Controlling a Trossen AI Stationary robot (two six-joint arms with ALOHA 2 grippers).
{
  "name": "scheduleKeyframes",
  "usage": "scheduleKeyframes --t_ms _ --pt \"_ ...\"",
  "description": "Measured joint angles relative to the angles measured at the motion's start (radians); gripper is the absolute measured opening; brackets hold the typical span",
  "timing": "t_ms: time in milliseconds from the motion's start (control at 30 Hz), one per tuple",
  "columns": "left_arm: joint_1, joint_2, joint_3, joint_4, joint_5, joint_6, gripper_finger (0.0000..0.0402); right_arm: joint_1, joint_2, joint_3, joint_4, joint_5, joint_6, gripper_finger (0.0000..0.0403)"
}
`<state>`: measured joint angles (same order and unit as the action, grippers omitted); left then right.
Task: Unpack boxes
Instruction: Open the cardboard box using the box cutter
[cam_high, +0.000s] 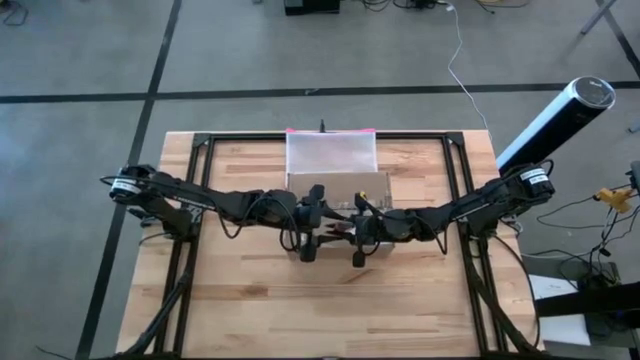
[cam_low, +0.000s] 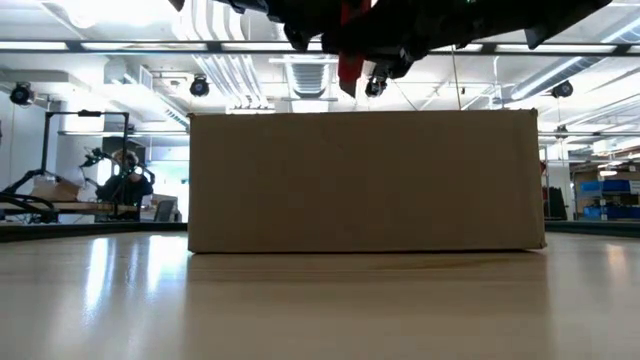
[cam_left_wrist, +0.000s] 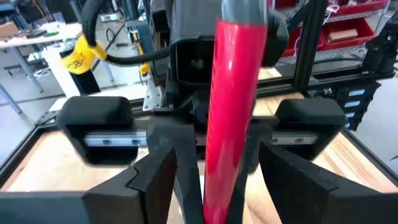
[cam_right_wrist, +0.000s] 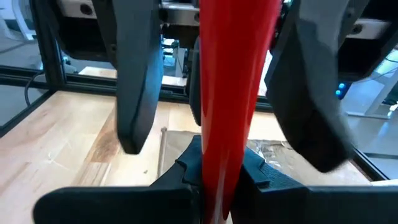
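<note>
Left gripper (cam_high: 309, 245) sits over the near half of the box (cam_high: 340, 190), mid-table, arm reaching in from the left edge. In its own wrist view its fingers (cam_left_wrist: 154, 180) stand open around a red tool handle (cam_left_wrist: 231, 118), with gaps on both sides of the shaft.

Red tool spans between the two grippers; only a small red spot (cam_high: 343, 232) of it is visible from above, and it hangs just above the box top in the low view (cam_low: 350, 60).

Right gripper (cam_high: 359, 245) is just beside the left one, over the same near part of the box, arm coming from the right edge. In its wrist view its fingers grip the red shaft; the left fingers stand spread either side of the shaft above them with clear gaps, not touching it.

Box is brown cardboard, closed side facing the low camera (cam_low: 365, 180), flat on the wooden table (cam_high: 250, 310). Clear tape shows on its top (cam_right_wrist: 273, 149).

Behind the box, touching its far edge: a translucent pouch with pink edge (cam_high: 331, 152). Far right, off the table: a black-and-white cylinder (cam_high: 555, 120).
</note>
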<state>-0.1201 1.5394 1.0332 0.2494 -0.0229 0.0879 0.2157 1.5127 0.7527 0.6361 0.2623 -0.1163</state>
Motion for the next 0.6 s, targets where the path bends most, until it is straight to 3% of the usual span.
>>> scheduleKeyframes --t_ms 333,600 --pt "0.003 0.021 0.000 0.024 0.013 0.002 0.0168 0.000 0.000 0.015 -0.012 -0.026 0.001 0.0017" --pt "0.003 0.020 0.000 0.021 0.014 0.010 0.0039 0.000 0.000 0.018 -0.008 -0.027 0.022 0.0017"
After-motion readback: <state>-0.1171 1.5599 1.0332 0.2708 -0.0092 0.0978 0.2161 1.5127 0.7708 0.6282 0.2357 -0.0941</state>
